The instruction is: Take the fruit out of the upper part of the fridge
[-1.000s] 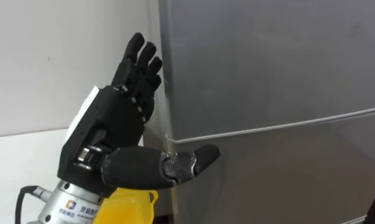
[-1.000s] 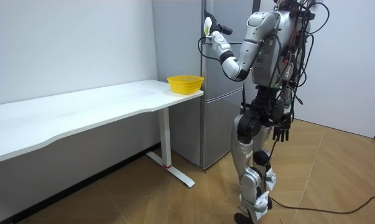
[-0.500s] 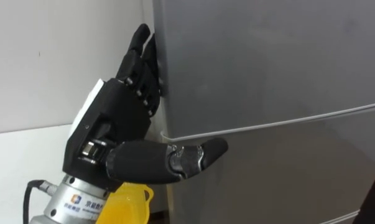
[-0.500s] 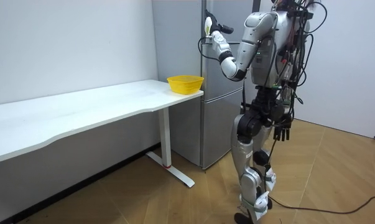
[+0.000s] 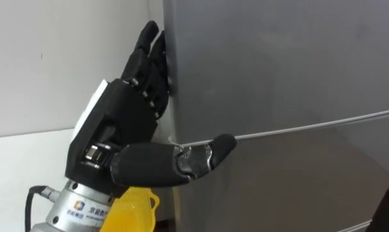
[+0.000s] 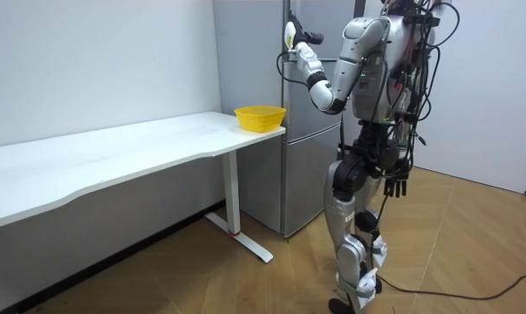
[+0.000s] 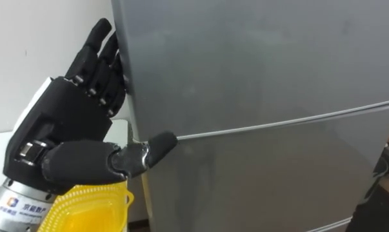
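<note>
- Grey metal two-door fridge [image 5: 278, 64], left eye view: both doors are closed. The seam [image 5: 310, 125] between upper and lower door runs across the front.
- Left robot hand [image 5: 117, 129]: fingers nearly straight and slightly spread, laid along the upper door's left edge with their tips against its side. The thumb is stretched across the front, its tip at the seam.
- Yellow plastic bowl [image 5: 133, 209] shows below the wrist, on the white table [image 5: 20, 167].
- Right eye view: same contact, with the thumb tip lying on the seam line. The bowl's ribbed wall is visible under the forearm.
- Room view: the robot stands upright on the wooden floor [image 6: 245, 279] before the fridge, left arm raised to the upper door. The bowl sits at the table end nearest the fridge.
- Right robot hand [image 6: 396, 185] hangs by the hip; it is open.
</note>
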{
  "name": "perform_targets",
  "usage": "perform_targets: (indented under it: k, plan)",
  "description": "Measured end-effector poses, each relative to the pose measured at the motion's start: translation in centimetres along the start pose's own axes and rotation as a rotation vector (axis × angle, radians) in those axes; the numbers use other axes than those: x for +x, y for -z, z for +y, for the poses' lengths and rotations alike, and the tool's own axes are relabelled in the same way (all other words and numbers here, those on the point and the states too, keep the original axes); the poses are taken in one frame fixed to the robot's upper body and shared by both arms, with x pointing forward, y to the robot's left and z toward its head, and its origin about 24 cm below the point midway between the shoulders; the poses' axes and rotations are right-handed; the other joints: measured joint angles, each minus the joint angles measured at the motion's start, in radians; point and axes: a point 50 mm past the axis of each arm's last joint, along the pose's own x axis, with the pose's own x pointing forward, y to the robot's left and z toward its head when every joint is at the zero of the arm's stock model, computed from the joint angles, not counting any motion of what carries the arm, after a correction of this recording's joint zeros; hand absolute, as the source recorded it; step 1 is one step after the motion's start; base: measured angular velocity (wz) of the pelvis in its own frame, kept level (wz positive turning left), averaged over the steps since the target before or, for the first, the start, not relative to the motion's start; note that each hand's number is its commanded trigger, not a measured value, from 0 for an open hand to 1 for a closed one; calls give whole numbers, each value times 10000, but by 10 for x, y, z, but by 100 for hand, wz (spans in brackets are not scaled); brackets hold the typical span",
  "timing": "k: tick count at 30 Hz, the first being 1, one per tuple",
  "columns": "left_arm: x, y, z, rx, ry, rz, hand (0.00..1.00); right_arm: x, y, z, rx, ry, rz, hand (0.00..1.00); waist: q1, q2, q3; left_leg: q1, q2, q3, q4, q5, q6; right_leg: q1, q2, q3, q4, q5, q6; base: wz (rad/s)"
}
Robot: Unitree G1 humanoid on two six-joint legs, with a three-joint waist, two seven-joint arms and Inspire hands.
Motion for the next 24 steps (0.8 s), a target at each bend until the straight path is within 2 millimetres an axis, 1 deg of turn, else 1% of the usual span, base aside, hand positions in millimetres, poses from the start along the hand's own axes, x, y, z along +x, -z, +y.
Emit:
perform_targets:
  k: [3, 5, 7, 9, 11, 15, 18, 20, 24]
  plan:
    - [0, -2, 4, -3, -321, -146, 100, 0, 1, 1, -181, -34, 40, 0, 3, 17, 12, 3, -12, -3, 0, 0, 0, 9, -8, 2, -2, 6, 11, 0]
    - [1, -3, 3, -9, -314, -259, 100, 0, 0, 2, -325, -43, 51, 0, 2, 33, 33, 5, -16, -4, -1, 0, 0, 20, -11, 2, -6, 11, 18, 0]
    - [2, -5, 3, -58, -308, -432, 100, 0, 1, 2, -344, -63, 70, 0, 0, 62, 78, 8, -21, -4, 0, 0, 0, 29, -13, 1, -8, 16, 26, 0]
    - [2, -6, 2, -85, -262, -522, 100, 0, 1, 3, -355, -127, 99, 0, -3, 69, 81, 8, -22, -3, 1, 0, 0, 29, -13, 0, -6, 16, 27, 0]
    - [3, -5, -2, -149, -114, -487, 100, 0, 0, 3, -375, -153, 83, 0, -44, 74, 86, 4, -20, -3, 2, 1, 1, 29, -10, 0, -4, 16, 27, 0]
    - [5, -3, -14, -719, 610, -601, 100, 0, 1, 3, -579, -161, 126, 0, -71, 76, 99, 8, -20, 0, 7, 1, 1, 26, -4, 17, 9, 16, 27, 0]
    - [5, -2, -21, -1118, 1143, -633, 96, 0, 2, 4, -688, -260, 194, 0, -51, 47, 113, 15, -25, 5, 7, 1, 1, 20, -5, 24, 20, 17, 29, 0]
    - [5, -2, -23, -1350, 1342, -619, 96, 1, 1, 4, -771, -270, 213, 0, -49, 29, 124, 19, -28, 9, 7, 1, 1, 18, -3, 41, 20, 20, 34, 0]
    - [5, -1, -29, -1472, 1567, -662, 95, 1, 0, 4, -848, -255, 163, 0, -50, 16, 108, -25, -32, 9, 18, 0, 1, -2, -12, 35, -10, 29, 45, 0]
